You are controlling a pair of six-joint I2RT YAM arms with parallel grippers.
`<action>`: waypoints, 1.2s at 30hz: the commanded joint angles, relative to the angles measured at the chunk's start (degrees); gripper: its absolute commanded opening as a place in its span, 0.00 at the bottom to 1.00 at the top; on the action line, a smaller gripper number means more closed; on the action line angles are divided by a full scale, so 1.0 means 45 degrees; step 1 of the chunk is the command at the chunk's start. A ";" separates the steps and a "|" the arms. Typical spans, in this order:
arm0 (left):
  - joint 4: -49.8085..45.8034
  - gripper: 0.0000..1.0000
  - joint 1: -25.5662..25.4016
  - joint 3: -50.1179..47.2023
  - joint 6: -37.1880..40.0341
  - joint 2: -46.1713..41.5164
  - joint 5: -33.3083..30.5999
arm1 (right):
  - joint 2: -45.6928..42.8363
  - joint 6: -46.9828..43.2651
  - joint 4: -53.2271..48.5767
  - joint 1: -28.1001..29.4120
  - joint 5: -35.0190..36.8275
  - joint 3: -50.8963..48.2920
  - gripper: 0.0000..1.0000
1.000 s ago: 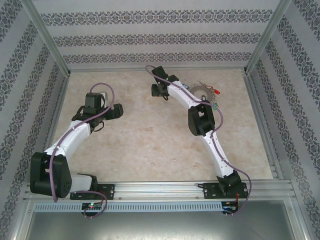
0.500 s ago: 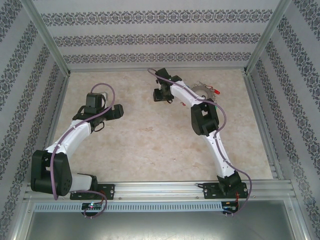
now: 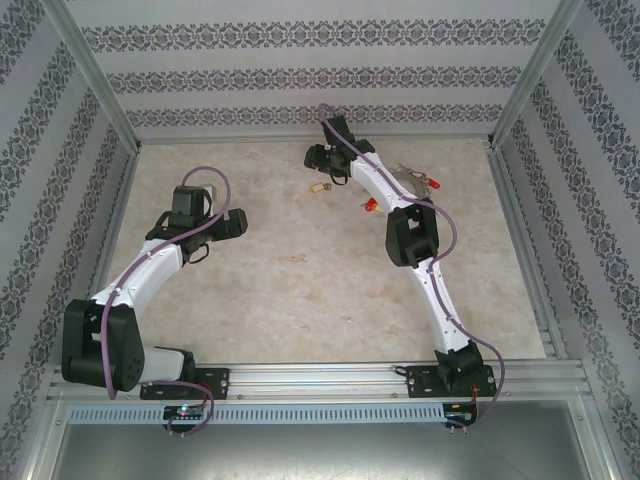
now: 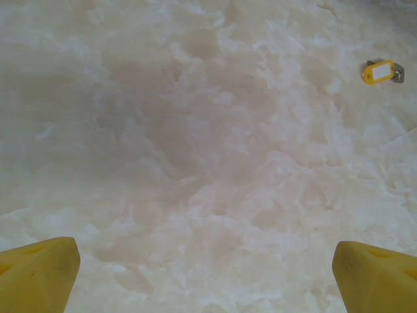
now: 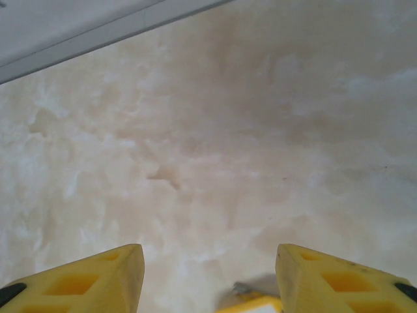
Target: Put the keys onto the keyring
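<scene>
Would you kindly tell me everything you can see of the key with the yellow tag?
The key with the yellow tag is small: a rounded yellow plastic tag with a white label window and a bit of grey metal at one end. It lies flat on the pale marbled table, close by the right gripper, with nothing else seen touching it.

A beige marbled tabletop point(image 3: 300, 290) seen from above, enclosed by walls of patterned grey wallpaper point(image 3: 320, 70). The white-and-black right arm point(image 3: 425, 270) stretches toward the far edge. Its right gripper point(image 3: 318, 160) is just beyond a small key with a yellow plastic tag point(image 3: 320, 186) lying on the table. A red-tagged key point(image 3: 370, 206) lies beside the forearm. The large flat grey metal keyring point(image 3: 408, 178) is partly hidden behind the arm, with another red tag point(image 3: 437, 186) at its right rim. The left gripper point(image 3: 230, 222) sits well apart, at mid-left.
</scene>
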 commanded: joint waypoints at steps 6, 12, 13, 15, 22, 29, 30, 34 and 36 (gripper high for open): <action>-0.0092 1.00 -0.0166 0.0176 -0.0086 0.0230 -0.0046 | 0.0547 0.0513 -0.0385 0.0137 -0.1469 -0.0663 0.56; -0.0131 1.00 -0.0180 0.0226 -0.0095 0.0239 -0.0006 | -0.0218 -0.0066 -0.0298 0.0247 -0.1861 -0.2192 0.53; -0.0141 1.00 -0.0188 0.0241 -0.0106 0.0245 -0.0006 | -0.0399 -0.0225 -0.0317 0.0315 -0.1894 -0.2485 0.53; -0.0131 1.00 -0.0180 0.0221 -0.0100 0.0204 -0.0006 | -0.0773 -0.0617 -0.0288 0.0487 -0.2048 -0.3005 0.53; -0.0092 0.99 -0.0228 0.0226 -0.0197 0.0240 0.0093 | -0.2052 -0.1756 -0.0058 0.1298 -0.2537 -0.4925 0.53; -0.0073 1.00 -0.0272 0.0224 -0.0251 0.0343 0.0171 | -0.2258 -0.2950 -0.0100 0.2203 -0.3019 -0.5241 0.52; -0.0092 1.00 -0.0284 0.0230 -0.0261 0.0344 0.0180 | -0.2241 -0.3052 -0.0045 0.2320 -0.3093 -0.5243 0.52; -0.0073 0.99 -0.0306 0.0221 -0.0263 0.0384 0.0165 | -0.2240 -0.3383 0.0138 0.2591 -0.3459 -0.5094 0.52; -0.0092 1.00 -0.0305 0.0229 -0.0283 0.0385 0.0150 | -0.2259 -0.3412 0.0426 0.2649 -0.4177 -0.5067 0.52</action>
